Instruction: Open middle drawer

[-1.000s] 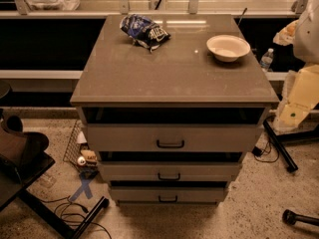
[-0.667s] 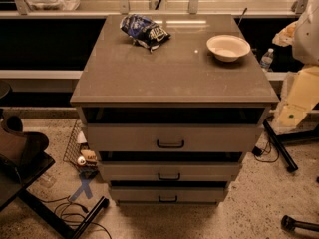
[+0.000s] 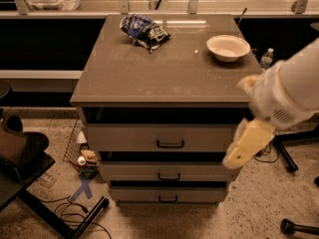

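No word, brand or number can be read anywhere in the view. The crumpled blue snack bag [image 3: 144,31], lying at 11 o'clock on the cabinet top [image 3: 164,78], carries white printing, but its letters cannot be made out. The small bottle [image 3: 266,59] at 2 o'clock, beyond the cabinet, is too small to show any readable label. The gripper [image 3: 247,144] hangs at 4 o'clock, in front of the cabinet's right edge, and shows no legible marking.
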`<state>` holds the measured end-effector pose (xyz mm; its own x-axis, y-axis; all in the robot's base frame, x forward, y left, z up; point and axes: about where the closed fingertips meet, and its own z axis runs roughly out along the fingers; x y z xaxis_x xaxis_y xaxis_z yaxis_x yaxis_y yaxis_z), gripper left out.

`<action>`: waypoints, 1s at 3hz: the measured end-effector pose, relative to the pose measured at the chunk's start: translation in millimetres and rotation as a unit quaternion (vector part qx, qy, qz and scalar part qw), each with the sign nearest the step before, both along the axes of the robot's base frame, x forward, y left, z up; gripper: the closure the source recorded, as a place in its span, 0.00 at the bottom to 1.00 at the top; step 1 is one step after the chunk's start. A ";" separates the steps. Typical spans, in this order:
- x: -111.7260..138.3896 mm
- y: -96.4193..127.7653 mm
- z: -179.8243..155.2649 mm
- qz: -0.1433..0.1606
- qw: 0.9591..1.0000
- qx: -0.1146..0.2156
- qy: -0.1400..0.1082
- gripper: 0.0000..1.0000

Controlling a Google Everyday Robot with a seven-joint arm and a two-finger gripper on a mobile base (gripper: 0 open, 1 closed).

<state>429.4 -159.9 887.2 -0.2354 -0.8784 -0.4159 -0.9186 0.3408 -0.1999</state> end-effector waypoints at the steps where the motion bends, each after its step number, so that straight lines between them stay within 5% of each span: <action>1: 5.4 21.1 -53.1 -0.012 0.999 0.051 0.001 0.00; 2: 21.2 22.5 -48.3 -0.026 0.997 0.058 -0.032 0.00; 3: 21.1 22.5 -47.6 -0.025 0.998 0.057 -0.032 0.00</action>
